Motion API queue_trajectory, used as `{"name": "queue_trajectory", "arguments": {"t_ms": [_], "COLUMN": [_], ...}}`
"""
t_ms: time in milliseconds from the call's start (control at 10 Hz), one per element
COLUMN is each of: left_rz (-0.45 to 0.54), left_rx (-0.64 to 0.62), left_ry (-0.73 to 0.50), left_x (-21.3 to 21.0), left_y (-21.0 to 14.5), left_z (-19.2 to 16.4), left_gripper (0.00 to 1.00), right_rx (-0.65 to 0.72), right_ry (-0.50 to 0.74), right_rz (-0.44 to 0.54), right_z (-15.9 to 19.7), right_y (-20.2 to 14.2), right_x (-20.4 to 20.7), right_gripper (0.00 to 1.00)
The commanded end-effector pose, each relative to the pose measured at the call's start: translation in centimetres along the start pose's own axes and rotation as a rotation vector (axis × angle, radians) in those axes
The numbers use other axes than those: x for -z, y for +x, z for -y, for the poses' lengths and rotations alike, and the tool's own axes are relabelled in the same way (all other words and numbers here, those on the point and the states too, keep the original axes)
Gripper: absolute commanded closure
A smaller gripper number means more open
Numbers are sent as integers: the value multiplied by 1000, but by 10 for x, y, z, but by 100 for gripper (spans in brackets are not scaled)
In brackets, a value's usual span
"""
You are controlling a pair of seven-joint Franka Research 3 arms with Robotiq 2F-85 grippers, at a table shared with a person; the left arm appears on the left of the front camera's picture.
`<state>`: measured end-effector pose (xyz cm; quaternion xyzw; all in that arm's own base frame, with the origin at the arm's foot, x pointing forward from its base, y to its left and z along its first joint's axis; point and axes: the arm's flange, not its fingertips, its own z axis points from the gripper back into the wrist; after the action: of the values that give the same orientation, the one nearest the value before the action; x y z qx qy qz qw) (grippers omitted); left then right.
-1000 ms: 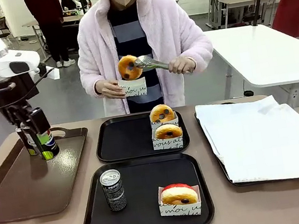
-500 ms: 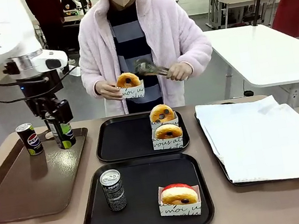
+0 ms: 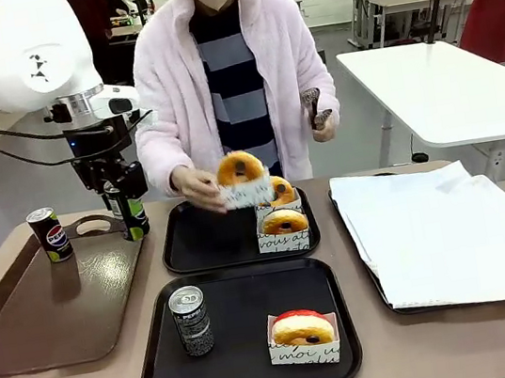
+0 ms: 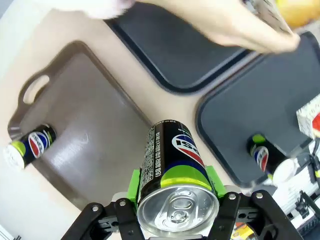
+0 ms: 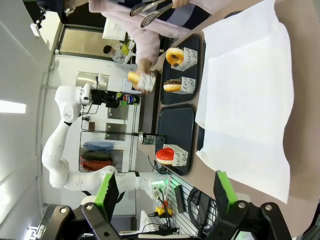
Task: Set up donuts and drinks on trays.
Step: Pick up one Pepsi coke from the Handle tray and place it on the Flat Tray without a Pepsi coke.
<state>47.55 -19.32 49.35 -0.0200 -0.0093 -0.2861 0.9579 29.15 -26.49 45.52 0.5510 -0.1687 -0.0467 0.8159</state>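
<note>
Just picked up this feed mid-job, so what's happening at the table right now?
The left gripper is shut on a Pepsi can, held in the air over the brown tray, where another can stands. The person's hand holds a sleeved donut over the far black tray, tongs raised in the other. The near black tray has one can and a red-iced donut. The right gripper is open.

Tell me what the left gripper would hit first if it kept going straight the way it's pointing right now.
Probably the glossy brown tray with handle cutouts. The left gripper, shut on the slim black Pepsi can with the lime-green band, points down past the can at that tray's edge nearest the black trays; depth is hard to judge.
</note>
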Motion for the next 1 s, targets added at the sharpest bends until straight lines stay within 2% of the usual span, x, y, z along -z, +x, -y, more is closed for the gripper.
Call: {"name": "queue_trajectory", "arguments": {"t_ms": [0, 100, 200, 400, 700, 900], "left_rz": [-9, 27, 50, 39, 59, 39], "left_rx": [105, 126, 95, 98, 66, 70], "left_ry": [-29, 26, 44, 30, 53, 53], "left_x": [-48, -55, -55, -53, -50, -50], "left_y": [-110, -159, -186, -175, -180, -140], "left_z": [4, 10, 14, 3, 9, 0], "left_gripper": [41, 41, 41, 41, 41, 41], "right_rx": [-11, -11, -11, -11, -11, -11], "right_ry": [4, 4, 4, 4, 4, 4], "right_rz": [9, 9, 9, 9, 9, 9], "right_z": [-1, -1, -1, -1, -1, -1], "right_y": [0, 0, 0, 0, 0, 0], "right_x": [0, 0, 0, 0, 0, 0], "right_gripper": [0, 0, 0, 0, 0, 0]}}
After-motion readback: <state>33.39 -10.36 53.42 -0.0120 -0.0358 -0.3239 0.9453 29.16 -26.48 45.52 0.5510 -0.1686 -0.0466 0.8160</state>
